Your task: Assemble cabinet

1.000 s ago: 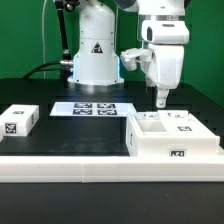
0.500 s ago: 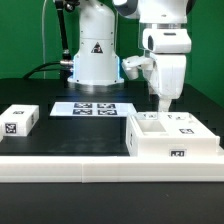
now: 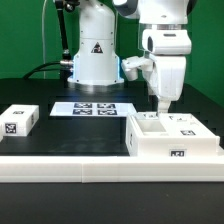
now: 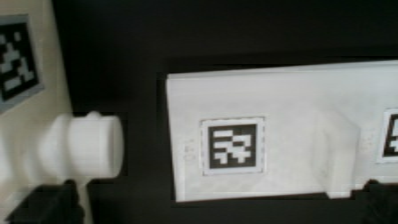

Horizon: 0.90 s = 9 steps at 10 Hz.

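Observation:
The white cabinet body (image 3: 172,138) lies on the black table at the exterior view's right, open side up, with tags on top and on its front. My gripper (image 3: 160,108) hangs just above its far left part. In the wrist view a white cabinet part (image 4: 267,120) with a square tag fills the middle, and a round white knob (image 4: 80,147) sticks out beside it. My gripper (image 4: 215,204) is open, with one dark fingertip (image 4: 43,206) at each side and nothing held. A small white tagged panel (image 3: 20,120) lies at the exterior view's left.
The marker board (image 3: 92,108) lies flat in the middle, in front of the robot base (image 3: 95,55). A long white ledge (image 3: 70,160) runs along the table's front edge, touching the cabinet body's front.
My gripper has come down a little, closer to the cabinet body. The parts have not moved.

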Each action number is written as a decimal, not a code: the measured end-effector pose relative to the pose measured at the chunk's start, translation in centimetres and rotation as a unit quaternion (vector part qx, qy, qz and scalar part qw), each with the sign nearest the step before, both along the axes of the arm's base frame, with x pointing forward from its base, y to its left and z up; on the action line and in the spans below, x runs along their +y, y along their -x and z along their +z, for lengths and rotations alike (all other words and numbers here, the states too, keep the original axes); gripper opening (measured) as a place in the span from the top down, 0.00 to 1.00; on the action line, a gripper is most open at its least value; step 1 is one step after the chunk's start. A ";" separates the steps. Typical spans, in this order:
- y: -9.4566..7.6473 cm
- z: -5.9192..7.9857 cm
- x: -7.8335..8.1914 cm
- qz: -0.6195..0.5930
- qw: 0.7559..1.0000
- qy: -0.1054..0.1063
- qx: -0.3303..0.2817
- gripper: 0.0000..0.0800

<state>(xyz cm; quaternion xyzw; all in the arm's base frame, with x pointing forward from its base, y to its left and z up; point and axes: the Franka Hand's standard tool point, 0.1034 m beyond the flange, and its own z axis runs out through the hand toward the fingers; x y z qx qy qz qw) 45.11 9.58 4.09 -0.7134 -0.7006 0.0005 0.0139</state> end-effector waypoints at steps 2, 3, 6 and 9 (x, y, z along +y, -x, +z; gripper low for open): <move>1.8 -0.4 -0.1 0.001 1.000 0.001 0.007 0.00; 2.6 -0.5 -0.1 -0.001 1.000 0.001 0.011 0.00; 2.6 -0.7 -0.2 -0.002 1.000 0.001 0.013 0.00; 3.0 -2.0 0.0 -0.007 1.000 -0.013 0.004 0.00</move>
